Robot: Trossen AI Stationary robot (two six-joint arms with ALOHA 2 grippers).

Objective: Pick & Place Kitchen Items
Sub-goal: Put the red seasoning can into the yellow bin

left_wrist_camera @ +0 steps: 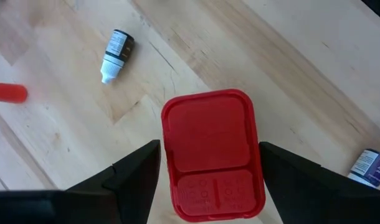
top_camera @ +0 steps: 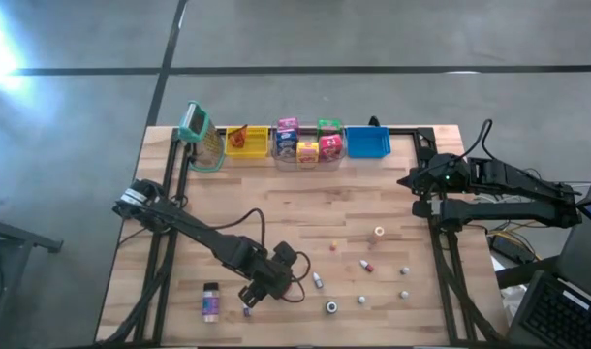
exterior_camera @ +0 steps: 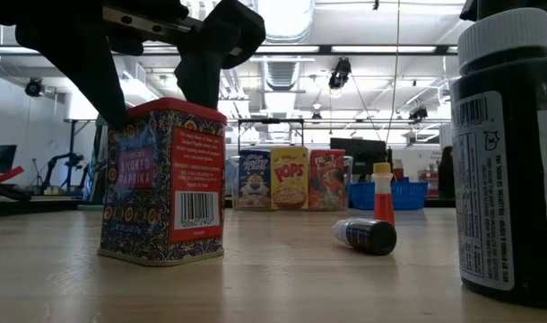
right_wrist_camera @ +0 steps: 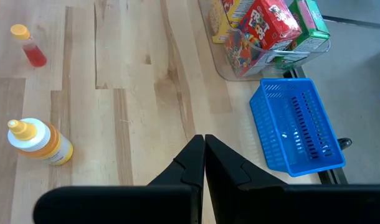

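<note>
Several small cereal boxes (top_camera: 305,143) already stand packed in the clear plastic bin (top_camera: 340,158) at the far edge of the wooden table (top_camera: 276,208), so part of the sorting looks done. The yellow bin (top_camera: 245,147) to its left holds something small and red; the blue basket (top_camera: 366,142) to its right looks empty from above.

Plenty is left, though. Scattered across the near right of the table are a squeeze bottle with a yellow cap (top_camera: 379,233), a tiny red bottle (top_camera: 366,265), a dark dropper bottle lying on its side (top_camera: 318,280) and a few more little items too small to name. A purple-labelled jar (top_camera: 210,302) lies alone at the near left.

Now the action: the left gripper (left_wrist_camera: 205,171) is down at the near middle of the table, fingers spread wide on either side of the red-lidded paprika tin (left_wrist_camera: 212,155). The tin stands upright on the wood, and in the left wrist view there is a sliver of space on each side of the lid, so this reads as a grasp being lined up, not yet closed.

The right gripper (right_wrist_camera: 204,158) waits at the far right, near the blue basket, fingers pressed together and holding nothing.

By my reckoning, well under half the items are binned.
</note>
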